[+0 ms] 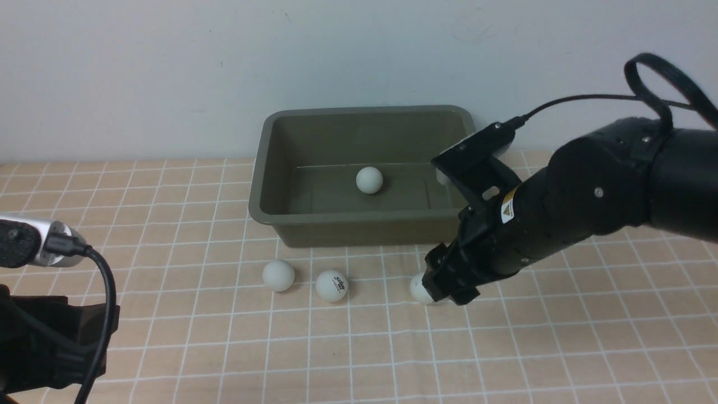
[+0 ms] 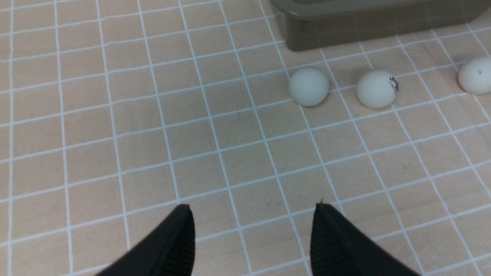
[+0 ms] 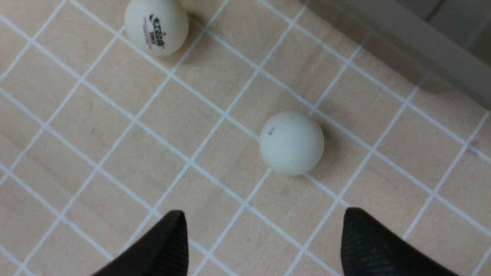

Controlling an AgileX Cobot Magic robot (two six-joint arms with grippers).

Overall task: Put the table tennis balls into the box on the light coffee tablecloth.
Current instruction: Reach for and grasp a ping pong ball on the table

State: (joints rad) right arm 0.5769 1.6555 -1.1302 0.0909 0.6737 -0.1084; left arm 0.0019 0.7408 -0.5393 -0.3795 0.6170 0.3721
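Observation:
An olive-green box stands at the back of the light coffee tablecloth, with two white table tennis balls inside. In front of it lie a plain ball, a logo ball and a third ball, half hidden behind my right arm. My right gripper is open just above the cloth. That third ball lies a little ahead of its fingertips, untouched. My left gripper is open and empty, well short of the plain ball and the logo ball.
A pale wall rises right behind the box. My left arm with its cable fills the lower left corner of the front view. The box's front wall runs close beyond the third ball. Gridded cloth stretches in front and to both sides.

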